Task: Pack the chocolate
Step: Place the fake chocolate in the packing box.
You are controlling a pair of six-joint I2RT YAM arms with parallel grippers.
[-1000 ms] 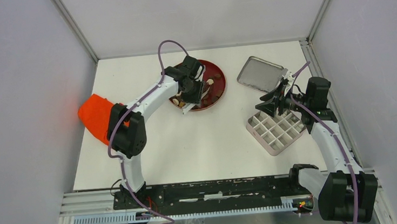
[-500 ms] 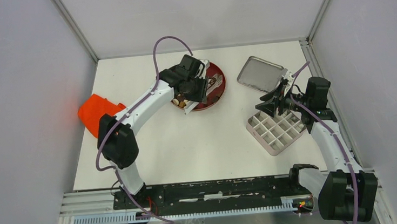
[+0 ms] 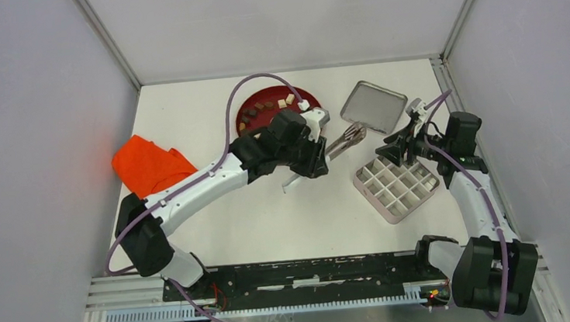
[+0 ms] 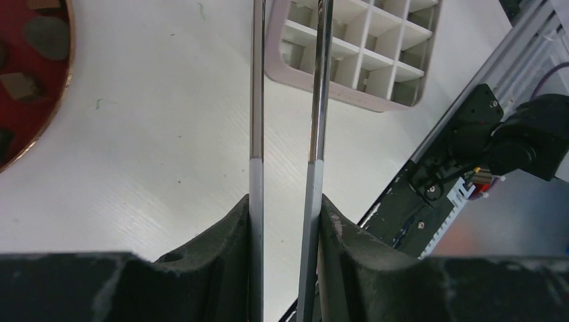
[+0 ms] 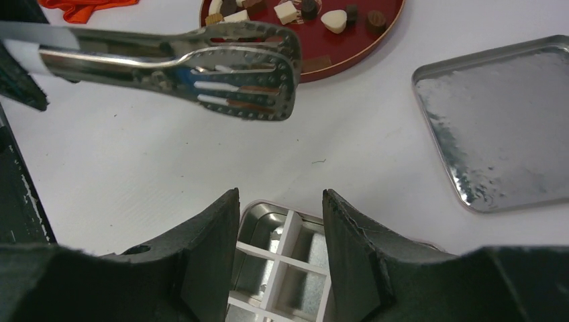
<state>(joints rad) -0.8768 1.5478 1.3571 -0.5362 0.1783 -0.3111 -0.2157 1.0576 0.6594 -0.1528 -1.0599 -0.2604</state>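
Observation:
Small brown and cream chocolate (image 3: 265, 105) pieces lie on a red plate (image 3: 245, 111) at the back; they also show as chocolate (image 5: 333, 20) on the plate (image 5: 349, 45) in the right wrist view. My left gripper (image 3: 314, 157) (image 4: 285, 201) is shut on metal tweezers (image 3: 346, 135) (image 4: 257, 100), whose tips (image 5: 251, 80) hang between the plate and the white divided box (image 3: 398, 188). Something brown shows through the tip slots. Over the box's back edge my right gripper (image 3: 391, 148) (image 5: 280, 194) is open and holds nothing.
A metal lid (image 3: 373, 106) (image 5: 496, 127) lies open side up behind the box. An orange cloth (image 3: 150, 166) sits at the left edge. The rail with the arm bases runs along the near edge. Grey walls close in three sides.
My left arm has swung right from over the red plate, carrying the tweezers toward the box; the plate is now partly uncovered. The right arm has barely moved.

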